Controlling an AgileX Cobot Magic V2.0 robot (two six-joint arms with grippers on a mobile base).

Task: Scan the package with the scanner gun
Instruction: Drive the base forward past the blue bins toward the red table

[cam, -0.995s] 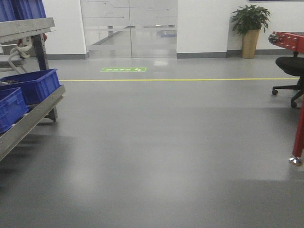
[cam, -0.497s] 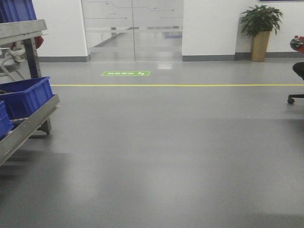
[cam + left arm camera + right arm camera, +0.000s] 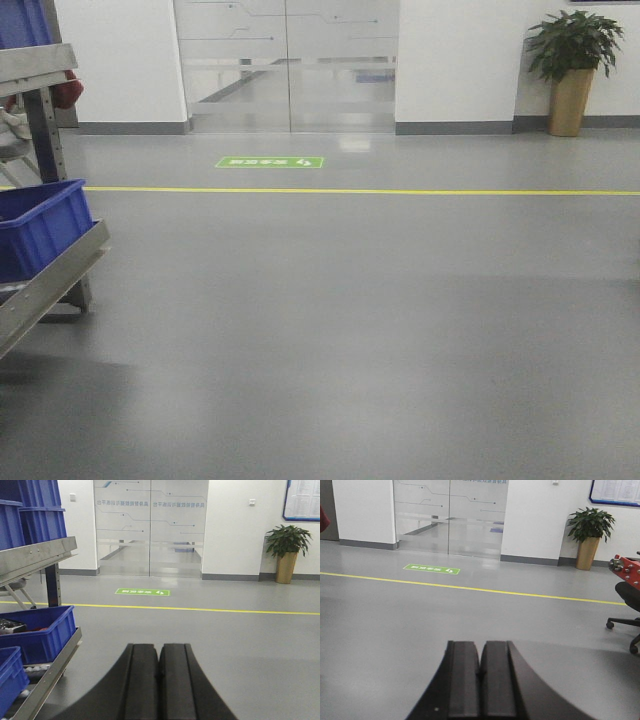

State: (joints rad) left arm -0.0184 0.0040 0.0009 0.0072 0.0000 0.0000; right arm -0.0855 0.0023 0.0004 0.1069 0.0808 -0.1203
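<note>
The package and the scanner gun are out of view in every frame. My left gripper (image 3: 159, 646) is shut, its two black fingers pressed together with nothing between them, pointing over bare grey floor. My right gripper (image 3: 480, 644) is shut and empty as well, held level above the floor. Neither gripper appears in the front view.
A metal rack (image 3: 50, 272) with blue bins (image 3: 38, 222) stands at the left; its blue bins (image 3: 39, 633) also show in the left wrist view. Glass doors (image 3: 288, 62) are ahead, behind a yellow floor line (image 3: 400, 191) and a green floor sign (image 3: 270, 162). A potted plant (image 3: 572, 62) stands far right; a black office chair (image 3: 627, 610) and red frame (image 3: 626, 568) are at the right.
The front view has moved forward: the rack and bins slid toward the left edge, the plant shifted right, and the chair and red frame left the front view.
</note>
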